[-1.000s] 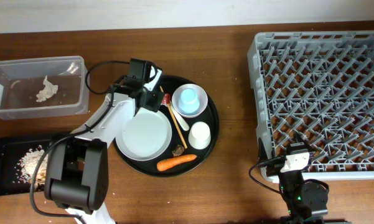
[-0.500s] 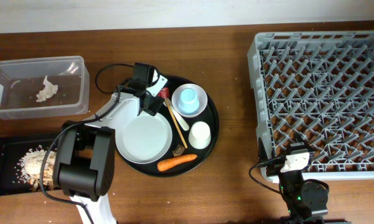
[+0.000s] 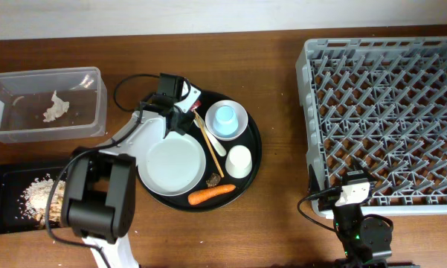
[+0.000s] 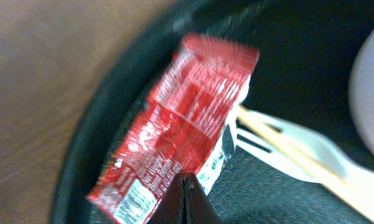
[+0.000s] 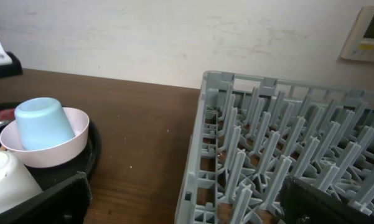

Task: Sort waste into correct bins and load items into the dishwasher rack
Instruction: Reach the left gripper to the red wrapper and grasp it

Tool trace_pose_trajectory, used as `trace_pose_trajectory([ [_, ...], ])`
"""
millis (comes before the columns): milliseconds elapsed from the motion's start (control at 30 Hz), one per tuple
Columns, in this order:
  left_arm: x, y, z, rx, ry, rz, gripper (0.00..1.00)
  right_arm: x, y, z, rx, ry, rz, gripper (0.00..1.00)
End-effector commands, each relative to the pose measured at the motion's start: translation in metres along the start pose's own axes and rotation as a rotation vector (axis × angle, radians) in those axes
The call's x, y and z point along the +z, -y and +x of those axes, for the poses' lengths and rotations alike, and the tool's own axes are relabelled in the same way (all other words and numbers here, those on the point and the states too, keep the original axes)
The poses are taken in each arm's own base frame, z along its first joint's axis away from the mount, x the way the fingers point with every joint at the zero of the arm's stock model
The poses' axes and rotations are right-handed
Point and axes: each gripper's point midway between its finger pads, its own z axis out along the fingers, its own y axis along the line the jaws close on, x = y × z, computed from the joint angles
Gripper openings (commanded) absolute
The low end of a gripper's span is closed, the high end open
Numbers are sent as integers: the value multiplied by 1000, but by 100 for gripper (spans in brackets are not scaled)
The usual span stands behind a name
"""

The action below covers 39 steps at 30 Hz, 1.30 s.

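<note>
Left pincer [image 4: 184, 186] moved in from the rim of the round black tray [image 4: 81, 155] onto the red snack wrapper [image 4: 187, 118].
It looks pressed together on the wrapper's lower edge. The wrapper sits tilted at the tray's back-left rim, partly over a white fork [image 4: 286, 140] and the chopsticks [image 3: 213, 141]. An edge grip makes sense: flat foil, no body to clamp. Likely target is the clear tub [image 3: 44, 73] at the desk's back-left corner, where the tissue [image 3: 54, 109] lies. Right pincer [image 5: 187, 208] is spread, parked by the dishwasher rack [image 3: 387, 112] at the right edge.

Left hand [image 4: 185, 199] pinched closed, arm outstretched; right hand [image 5: 187, 208] spread wide, arm folded.
</note>
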Motion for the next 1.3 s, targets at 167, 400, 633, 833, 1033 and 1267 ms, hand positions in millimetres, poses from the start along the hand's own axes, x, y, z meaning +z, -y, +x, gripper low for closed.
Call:
trace_pose_trajectory([
  [167,-81,-3,-48,-65,210,55,36,0,2,3,8,-5,7,99],
  [400,4,-3,0,-7,5,-10,64,0,2,3,8,-5,7,99],
  [633,4,3,20,-60,-74,14,87,0,2,3,8,-5,7,99],
  [833,4,-1,21,-52,-82,-11,99,0,2,3,8,-5,7,99],
  [1033,10,-15,19,-8,-75,-88,93,0,2,3,8,-5,7,99],
  [1267,24,-18,9,-13,-26,-107,83,0,2,3,8,-5,7,99],
])
